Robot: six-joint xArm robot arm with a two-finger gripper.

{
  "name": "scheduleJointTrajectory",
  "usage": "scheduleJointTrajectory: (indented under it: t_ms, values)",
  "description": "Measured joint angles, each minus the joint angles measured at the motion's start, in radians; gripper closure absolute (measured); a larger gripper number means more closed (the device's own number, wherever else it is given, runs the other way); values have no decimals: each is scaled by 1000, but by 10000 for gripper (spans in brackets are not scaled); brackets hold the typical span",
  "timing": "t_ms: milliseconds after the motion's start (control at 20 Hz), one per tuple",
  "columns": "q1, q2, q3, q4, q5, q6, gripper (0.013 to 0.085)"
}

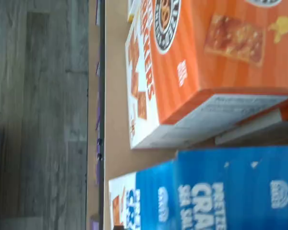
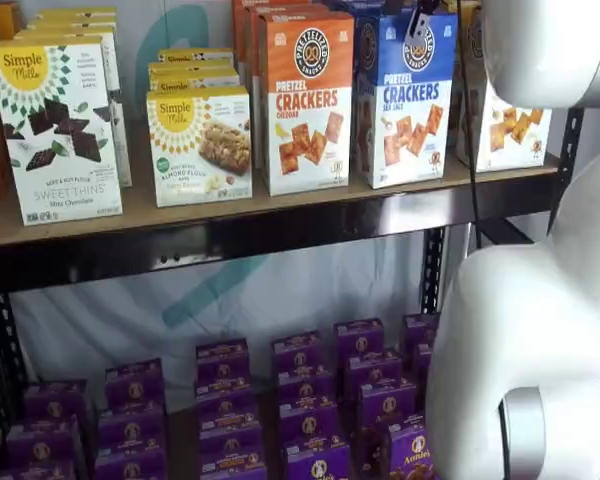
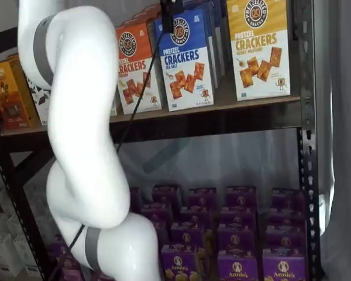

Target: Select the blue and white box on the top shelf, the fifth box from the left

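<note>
Our hand [image 3: 171, 7] hangs above the tall blue-and-white cardboard box [image 3: 187, 61], grip state unreadable, so we have yet to grasp it.

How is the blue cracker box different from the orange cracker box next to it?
The blue and white cardboard box has a blue top; the orange and white cardboard box has an orange top. The blue one says SEA SALT under CRACKERS; the orange one shows no such words. A dark piece that may be the gripper hangs at the blue box's top, none at the orange one. Both are tall, upright, same-sized, with a round logo and pictured crackers.
</note>
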Motion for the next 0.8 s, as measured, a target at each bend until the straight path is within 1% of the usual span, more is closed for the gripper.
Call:
scheduleJointTrajectory:
  t_ms: [100,200,350,500,650,800]
  values:
    - [-4,3,-11,19,-1,6,130]
    - [-3,3,-17,26,-13,10,130]
    - [2,4,-16,14,-30,9,130]
    - [7,8,-4,-9,-46,1,130]
    - [8,22,-7,-29,-32,-8,130]
    - [3,37,-15,-33,-6,-15,130]
